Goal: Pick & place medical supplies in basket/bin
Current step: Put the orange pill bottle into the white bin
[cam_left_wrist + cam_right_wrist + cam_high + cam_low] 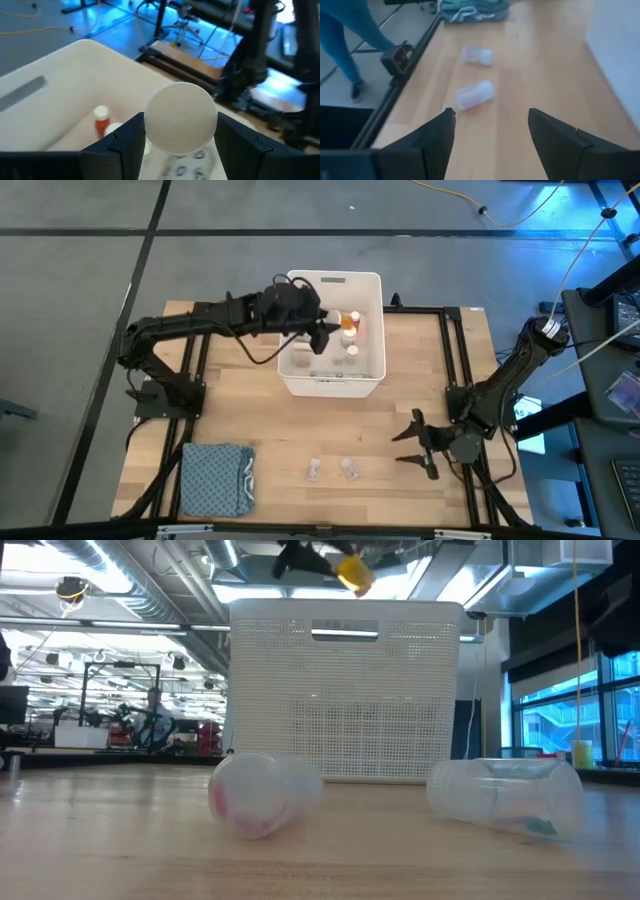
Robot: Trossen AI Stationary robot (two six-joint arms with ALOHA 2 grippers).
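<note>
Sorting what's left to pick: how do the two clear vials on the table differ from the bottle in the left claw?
The vials lie on their sides on the table; the bottle is held above the bin. The vials are clear; the bottle's visible end is white and opaque. The vials are ungripped, near the open right claw; the left claw is shut on the bottle.

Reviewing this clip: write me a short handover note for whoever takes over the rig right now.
Left tool: shut on a round white-ended item, held over the white bin; what the item is, I cannot tell.
Right tool: open, empty, low over the table's right side, facing the two clear vials.
Done: several supplies already lie in the bin, including a white-capped red bottle.
Left: release the held item into the bin, then collect both vials lying on their sides at the front.
The folded blue-grey cloth lies at the front left.
</note>
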